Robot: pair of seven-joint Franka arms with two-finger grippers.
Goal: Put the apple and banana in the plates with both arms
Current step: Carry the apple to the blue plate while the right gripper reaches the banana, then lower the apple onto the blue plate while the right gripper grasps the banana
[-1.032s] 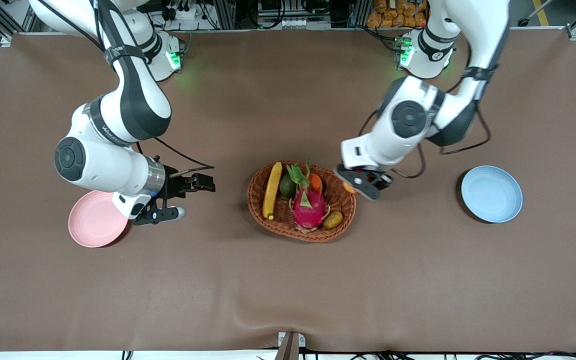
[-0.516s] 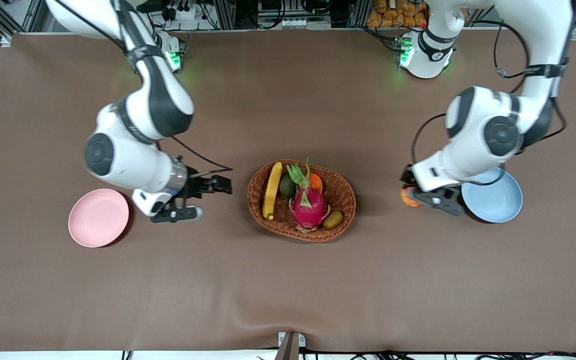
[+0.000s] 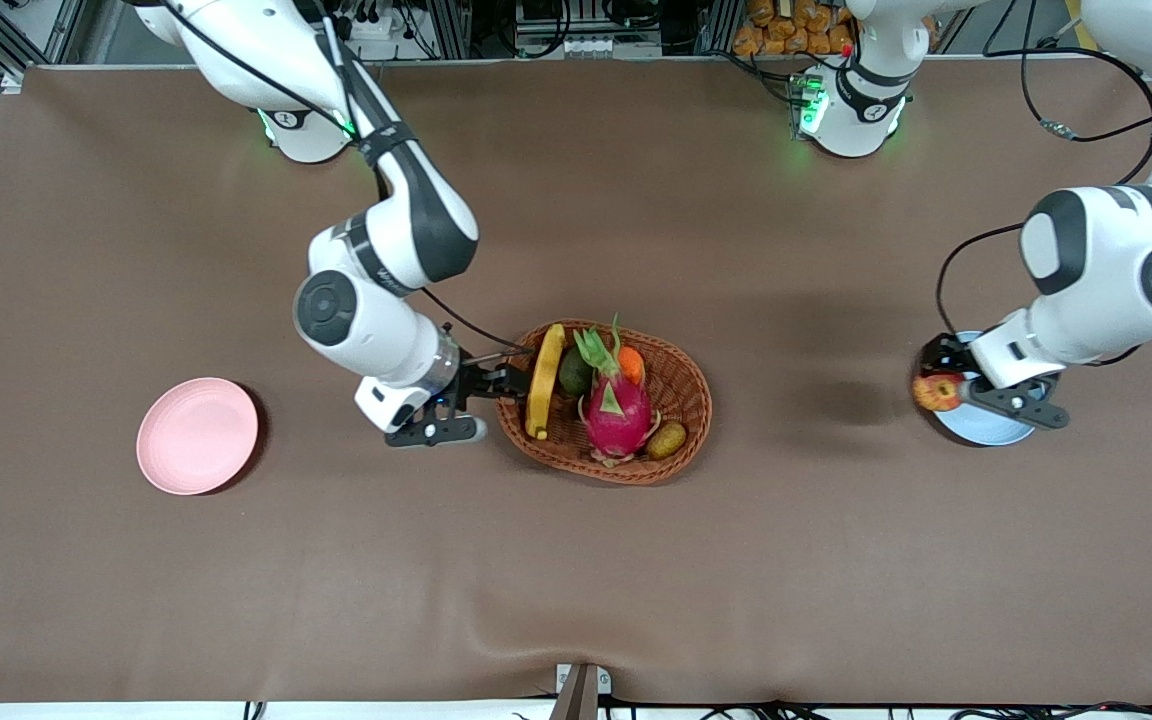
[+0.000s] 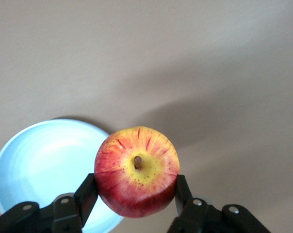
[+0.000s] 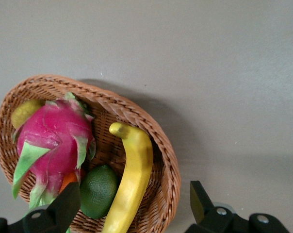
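Left wrist view: the left hand (image 4: 136, 208) is seen clamped on the apple (image 4: 137, 171), one finger on each flank, stem end facing the camera. The fruit is carried in the air over the rim of the blue plate (image 4: 35, 165), at the edge rather than the middle (the front view shows the same, with the apple (image 3: 937, 392) at the plate's basket-side edge). The blue plate (image 3: 976, 432) lies toward the left arm's end of the tabletop (image 3: 576, 560), largely covered by the arm.

The right hand (image 3: 466, 405) is held with fingers spread wide and nothing between them, just beside the basket (image 3: 681, 455) at the banana's side. In the right wrist view the banana (image 5: 129, 179) is seen lying along the basket wall (image 5: 166, 160), next to a green fruit (image 5: 99, 190) and the dragon fruit (image 5: 52, 141). The pink plate (image 3: 198, 436) lies bare toward the right arm's end.

The step in hand is judged to be twofold: delivery of the apple and approach to the banana. Next, the apple should be brought over the plate's middle, lowered and released; the right hand must be centred across the banana, lowered past the wicker rim and closed.
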